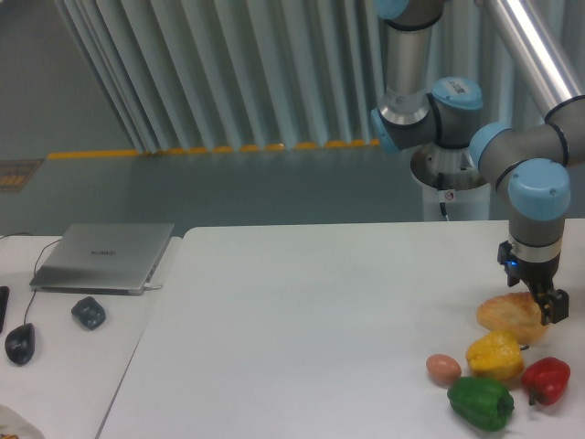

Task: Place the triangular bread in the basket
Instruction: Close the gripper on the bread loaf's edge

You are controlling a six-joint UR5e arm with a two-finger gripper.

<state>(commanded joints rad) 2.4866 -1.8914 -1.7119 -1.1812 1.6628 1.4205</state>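
White table (311, 311) carries a closed laptop (103, 257) and two computer mice at far left; robot arm (533, 183) reaches down at the right edge. Gripper (541, 297) sits low over the bread (508, 314), fingers at its right end; they are spread. Bread lies flat on the table, touching the yellow pepper (494, 355), with green pepper (480, 402), red pepper (546, 380) and egg (443, 369) near.
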